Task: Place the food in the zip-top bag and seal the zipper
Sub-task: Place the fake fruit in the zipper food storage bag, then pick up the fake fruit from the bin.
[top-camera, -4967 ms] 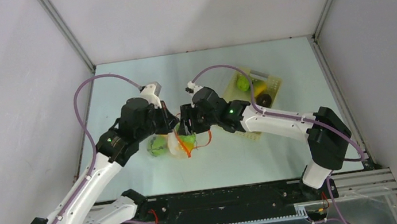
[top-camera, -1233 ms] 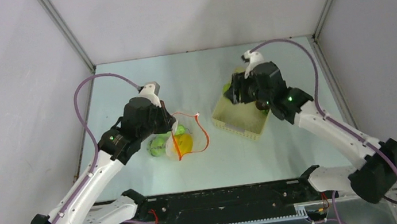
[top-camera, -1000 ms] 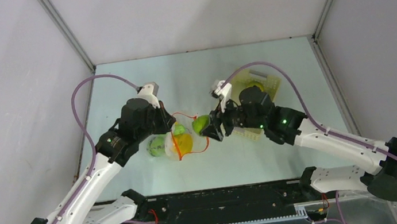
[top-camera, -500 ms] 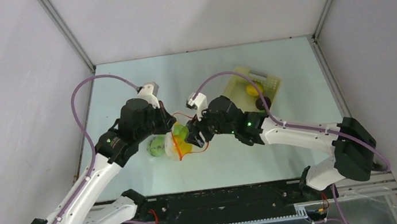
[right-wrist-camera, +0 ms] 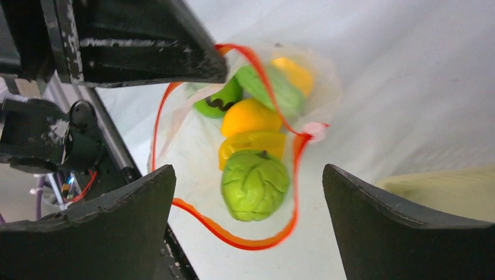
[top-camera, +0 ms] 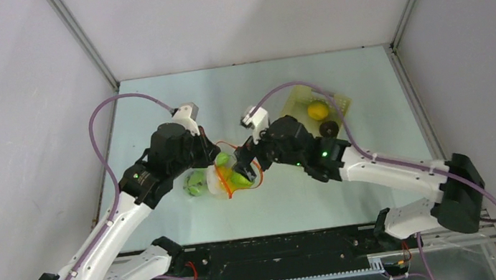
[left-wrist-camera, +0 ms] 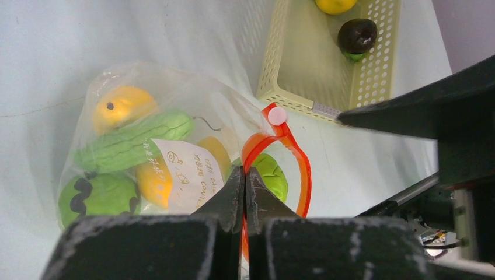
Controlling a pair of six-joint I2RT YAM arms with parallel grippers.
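Note:
The clear zip-top bag (top-camera: pixel 216 185) lies left of the middle, mouth gaping. My left gripper (left-wrist-camera: pixel 245 175) is shut on its red-orange zipper (left-wrist-camera: pixel 303 175) and holds one lip up. Inside the bag are orange (left-wrist-camera: pixel 119 108), yellow (right-wrist-camera: pixel 251 143) and several green pieces of food. A wrinkled green piece (right-wrist-camera: pixel 255 184) lies within the loop of the mouth. My right gripper (right-wrist-camera: pixel 248 175) hovers open just above that piece, touching nothing. A yellow piece (top-camera: pixel 317 110) and a dark purple piece (top-camera: pixel 329 128) sit in the basket.
The pale yellow lattice basket (top-camera: pixel 296 107) stands at the back right, close behind the right arm's wrist. My two wrists (top-camera: pixel 180 141) almost meet over the bag. Metal frame posts and grey walls close in the table on three sides.
The right gripper carried the wrinkled green piece from the basket to the bag mouth and opened; the piece now lies inside the mouth. The left gripper has held still.

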